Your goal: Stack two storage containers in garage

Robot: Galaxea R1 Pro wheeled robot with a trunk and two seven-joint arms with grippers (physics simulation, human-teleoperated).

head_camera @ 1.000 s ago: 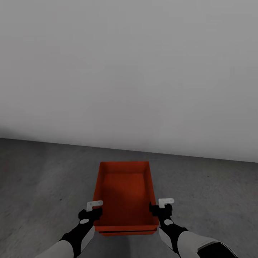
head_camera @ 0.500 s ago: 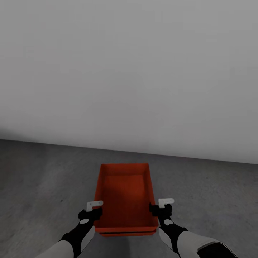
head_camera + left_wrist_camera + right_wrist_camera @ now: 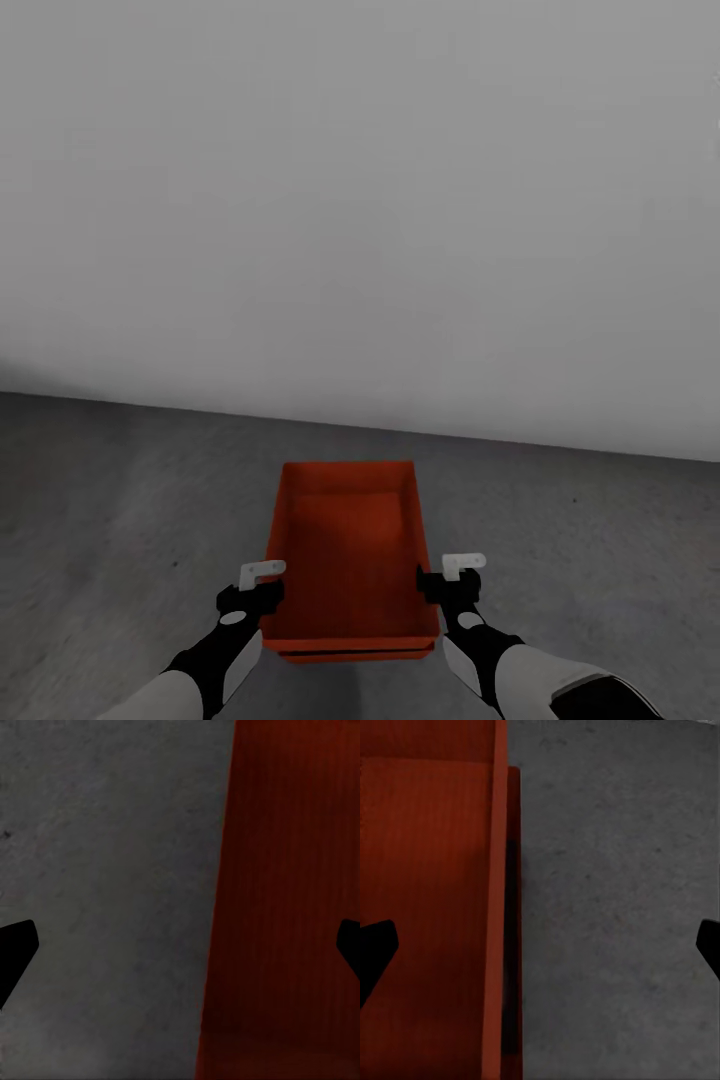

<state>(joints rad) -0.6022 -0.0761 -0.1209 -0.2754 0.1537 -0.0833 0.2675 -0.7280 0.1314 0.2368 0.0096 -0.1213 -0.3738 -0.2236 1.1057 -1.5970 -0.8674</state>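
Two stacked storage containers (image 3: 348,545) on the floor (image 3: 120,500) near the wall (image 3: 360,200), both jaws released

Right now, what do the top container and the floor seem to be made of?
The top container looks like plain matte plastic: even orange-red, thin straight walls, no grain or shine, though a render leaves this open. The floor looks like rough concrete: mottled dark grey, matte, speckled.

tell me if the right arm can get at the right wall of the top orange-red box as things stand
Probably yes: the right gripper is open, its fingers straddling the right wall of the upper orange-red rectangular storage container, with bare grey concrete floor beside it and nothing between.
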